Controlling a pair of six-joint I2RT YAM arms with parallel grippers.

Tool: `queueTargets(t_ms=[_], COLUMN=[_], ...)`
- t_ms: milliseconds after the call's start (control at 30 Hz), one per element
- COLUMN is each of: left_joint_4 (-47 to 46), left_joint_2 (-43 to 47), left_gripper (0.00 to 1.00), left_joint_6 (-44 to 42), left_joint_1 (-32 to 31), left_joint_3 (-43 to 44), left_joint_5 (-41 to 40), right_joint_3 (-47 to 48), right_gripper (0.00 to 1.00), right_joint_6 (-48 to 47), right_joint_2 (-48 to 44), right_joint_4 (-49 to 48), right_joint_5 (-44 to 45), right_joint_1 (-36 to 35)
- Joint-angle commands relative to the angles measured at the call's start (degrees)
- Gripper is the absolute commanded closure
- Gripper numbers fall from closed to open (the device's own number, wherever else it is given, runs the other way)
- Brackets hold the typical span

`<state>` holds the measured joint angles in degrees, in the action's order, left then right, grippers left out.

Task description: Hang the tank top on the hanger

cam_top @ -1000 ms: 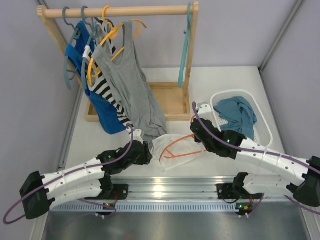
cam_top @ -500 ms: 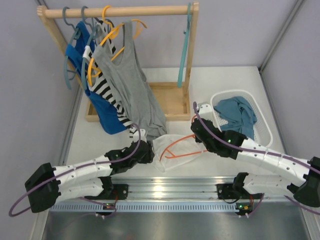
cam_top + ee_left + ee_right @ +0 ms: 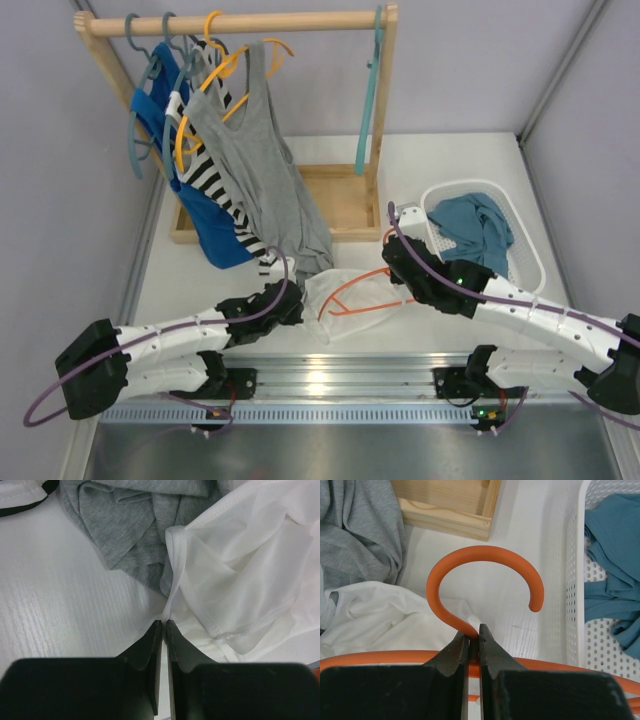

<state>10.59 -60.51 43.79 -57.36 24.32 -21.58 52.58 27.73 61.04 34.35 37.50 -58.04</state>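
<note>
Two robot arms reach over a white desk (image 3: pixel 180 285). The left fingers (image 3: pixel 163 624) are pressed together on a thin strap or hem edge of the tank top (image 3: pixel 240 580). Its sheer white fabric lies crumpled on the desk just ahead of them and to their right. A grey tank top (image 3: pixel 130 520) lies ahead of them and to their left, touching the white one.

The right fingers (image 3: pixel 472 630) are clamped on the neck of the hanger (image 3: pixel 485 553), just below its orange hook, which curls ahead of them. From above, part of the hanger shows orange through the white fabric, so it seems partly inside or beneath the top. A white basket (image 3: pixel 572 580) stands to the right of these fingers.

Over the last second the left arm has flattened and stretched lower along the desk, while its fingers have stayed at the top's left edge. The right arm and the hanger have barely moved. This probably means the strap is now secured, ready to be drawn over the hanger's shoulder. The top is not yet properly hung.
</note>
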Motion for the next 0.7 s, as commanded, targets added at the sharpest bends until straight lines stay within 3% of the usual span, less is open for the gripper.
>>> queueTargets(t_ms=[0,267,433,500,667], left_joint_4=[-0.58,5.49,8.13,8.13,8.04], left_joint_2=[1.36,6.89,7.95,8.13,9.45], left_gripper=[0.88,0.93,0.89,0.99,1.00], left_joint_6=[-0.99,-2.13,-2.31,-2.04,-2.66], left_joint_1=[0.32,0.32,0.32,0.32,0.23], left_joint_3=[2.66,4.95,5.57,5.30,7.14], left_joint_5=[-1.18,-0.66,-0.30,-0.30,3.21], right_joint_3=[2.71,3.32,3.50,3.41,4.11], right_gripper=[1.00,1.00,1.00,1.00,1.00], right_joint_6=[0.84,1.01,1.10,1.28,1.54], right_joint_2=[-0.48,0.75,1.45,1.37,2.16], right_joint_4=[-0.69,-0.86,-1.04,-1.30,-0.86], right_joint_5=[1.61,1.88,1.88,1.79,2.41], right_joint_1=[-0.84,-0.85,-0.85,-0.76,-0.85])
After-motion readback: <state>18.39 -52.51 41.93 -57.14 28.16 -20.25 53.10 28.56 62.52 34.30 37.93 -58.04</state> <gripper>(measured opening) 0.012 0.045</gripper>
